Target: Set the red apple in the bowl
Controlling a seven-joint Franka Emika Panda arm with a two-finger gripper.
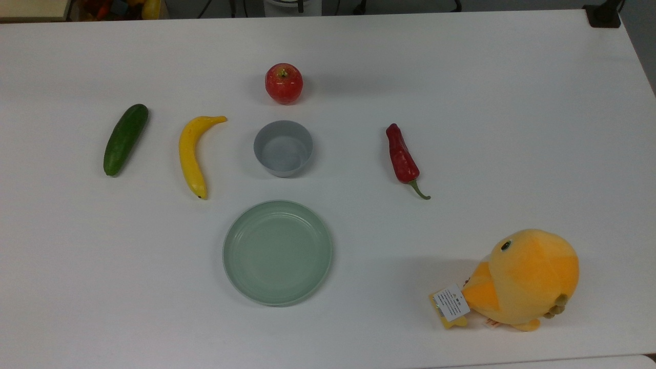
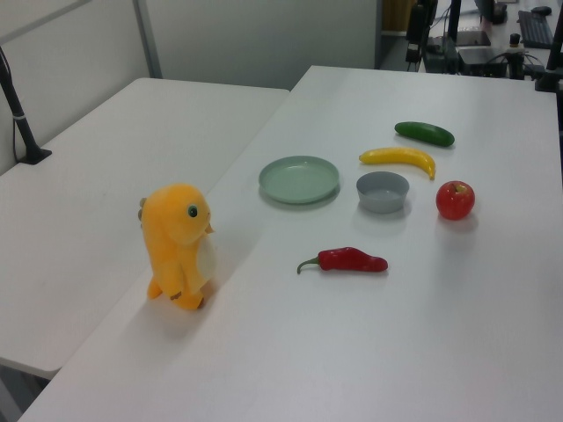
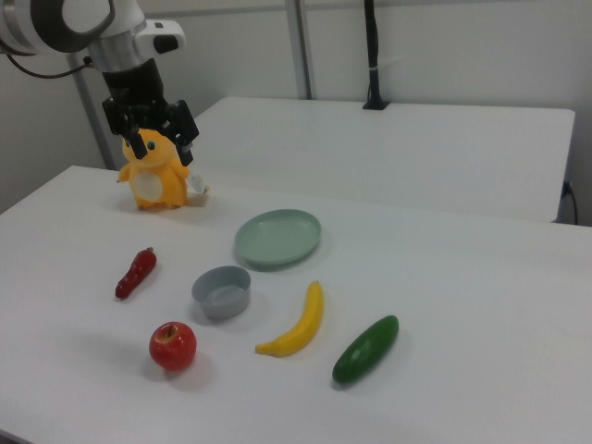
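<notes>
While the round glossy red apple (image 1: pixel 283 83) is sitting untouched on the white table (image 1: pixel 512 128), just beside the small grey steep-sided bowl (image 1: pixel 283 148) on the top view's upper side and not touching it, the black two-finger gripper (image 3: pixel 150 130) is hanging high in the right view's upper left, in front of the orange plush bird (image 3: pixel 155 172), its fingers spread apart and holding nothing. The bowl is lying empty, so by the look of it the task is not yet begun: the arm is facing a long reach down to the fruit. Trouble could be coming from the apple's smooth, rounded skin, which may be slipping out of a narrow pinch if the fingers close off-centre; a nudge on the way down could be sending it rolling toward the bowl or off across the bare table. The bowl is only slightly wider than the apple, so a release off its middle could be catching the rim and tipping the light bowl. The long red chili pepper (image 1: pixel 403 156), yellow banana (image 1: pixel 192 154), dark green cucumber (image 1: pixel 125 138) and shallow pale green plate (image 1: pixel 277 252) are lying well apart from the apple and seem unlikely to interfere. Most of the arm is being cut off by the right view's edge, and the apple's underside is staying hidden.
</notes>
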